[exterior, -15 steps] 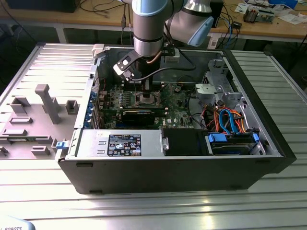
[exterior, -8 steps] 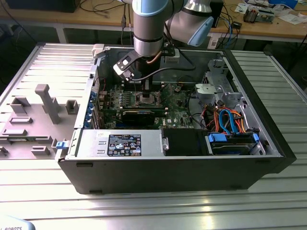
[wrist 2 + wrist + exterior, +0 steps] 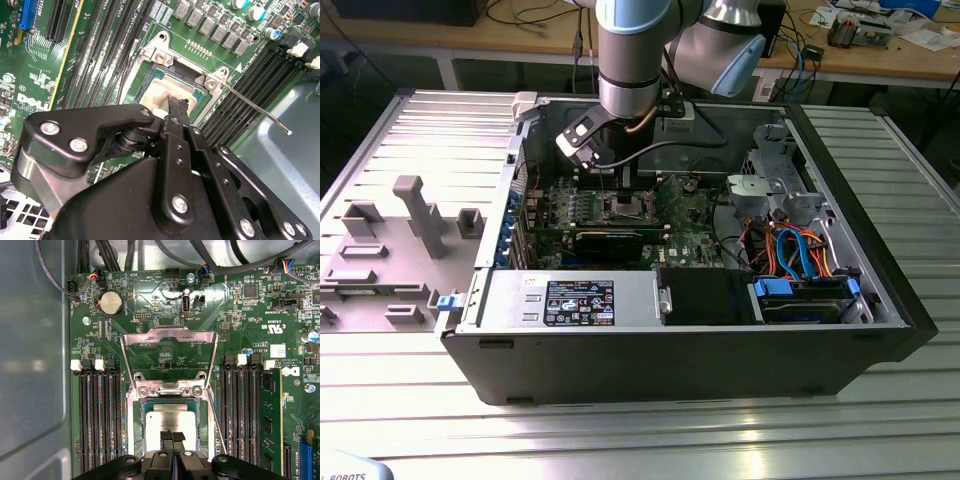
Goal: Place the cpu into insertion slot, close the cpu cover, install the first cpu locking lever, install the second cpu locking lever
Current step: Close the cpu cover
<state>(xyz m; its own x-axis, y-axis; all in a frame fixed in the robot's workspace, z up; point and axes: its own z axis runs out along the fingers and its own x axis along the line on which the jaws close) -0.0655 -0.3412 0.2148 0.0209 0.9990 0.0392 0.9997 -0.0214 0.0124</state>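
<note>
Inside an open computer case (image 3: 670, 355), the robot's gripper (image 3: 172, 436) hangs just above the cpu (image 3: 170, 417), its two fingers pressed together with nothing between them. The chip lies flat in the insertion slot (image 3: 134, 432) on the green motherboard (image 3: 150, 290). The cpu cover (image 3: 170, 334) stands flipped open, and one locking lever (image 3: 255, 107) juts out free.

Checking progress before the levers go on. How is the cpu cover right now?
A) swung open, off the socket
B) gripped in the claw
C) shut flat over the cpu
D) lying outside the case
A: in the first wrist view the cpu cover is hinged back off the insertion slot, and the cpu lies bare in it under the claw.
</note>
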